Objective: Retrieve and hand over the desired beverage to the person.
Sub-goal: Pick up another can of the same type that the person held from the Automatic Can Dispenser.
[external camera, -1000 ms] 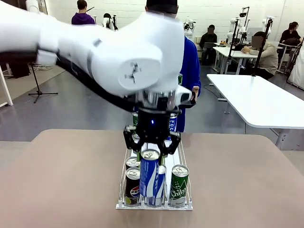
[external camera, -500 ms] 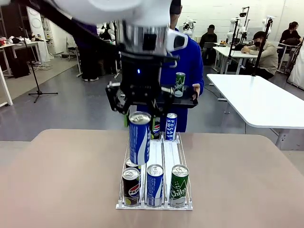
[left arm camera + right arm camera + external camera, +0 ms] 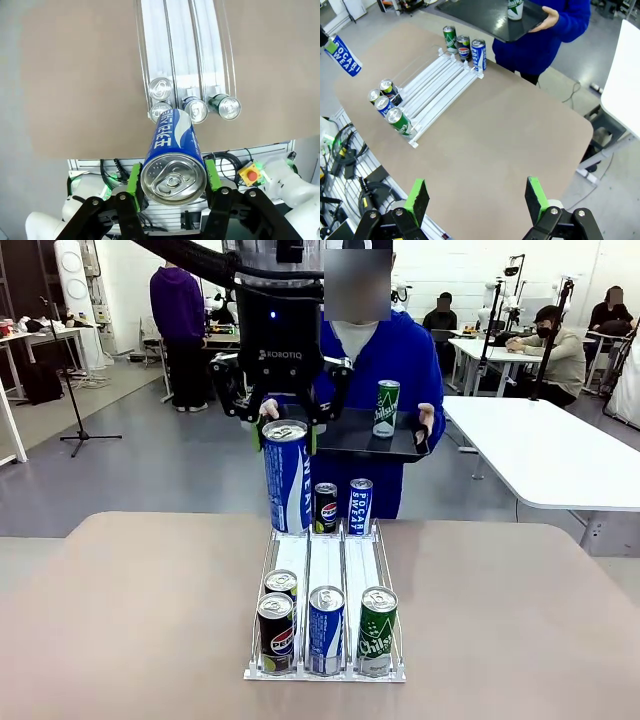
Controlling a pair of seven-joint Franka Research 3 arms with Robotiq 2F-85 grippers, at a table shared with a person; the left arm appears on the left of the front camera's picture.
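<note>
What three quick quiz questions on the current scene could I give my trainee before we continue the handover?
1. True or false: the left gripper is shut on the blue can.
2. What already stands on the black tray held by the person? A) a green can B) a cup C) a bottle
3. Fill in: the right gripper is ____.

Key: 1 true; 2 A, the green can; 3 open, above the table.

Cans [image 3: 325, 640] in rack [image 3: 325, 565] on table [image 3: 130, 620]
</note>
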